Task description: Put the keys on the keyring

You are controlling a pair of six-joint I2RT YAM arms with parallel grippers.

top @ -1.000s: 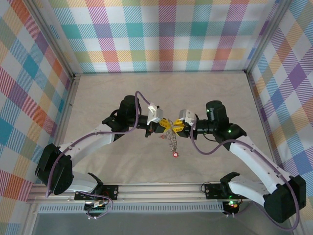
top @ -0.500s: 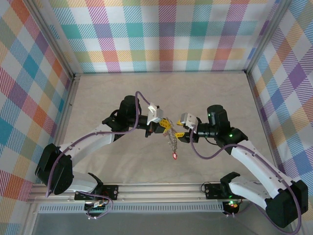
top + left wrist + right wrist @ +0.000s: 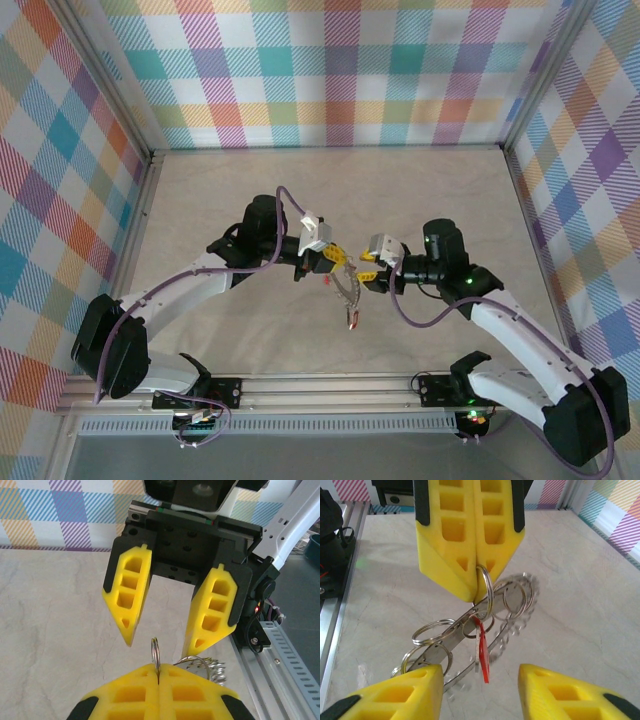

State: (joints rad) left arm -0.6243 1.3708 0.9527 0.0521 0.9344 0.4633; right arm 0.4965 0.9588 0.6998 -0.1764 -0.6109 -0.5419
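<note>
the left gripper (image 3: 477, 585) is clamped tight on a small split ring (image 3: 490, 594) — from it the keyring (image 3: 514, 624), thin, silvery, gear-toothed, is hung above the table (image 3: 580, 580). 1 red key (image 3: 482, 657) is dangled among loose rings (image 3: 431, 630). the right gripper (image 3: 480, 680) is held parted just beside them — nothing gripped.

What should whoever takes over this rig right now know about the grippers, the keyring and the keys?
Left gripper: shut on a small ring linked to the keyring, which hangs below it.
Right gripper: open, facing the keyring at close range, holding nothing.
Done: one red key hangs from the keyring.
Left: any further keys; I cannot make out others from these views, so look for them before moving on.
</note>
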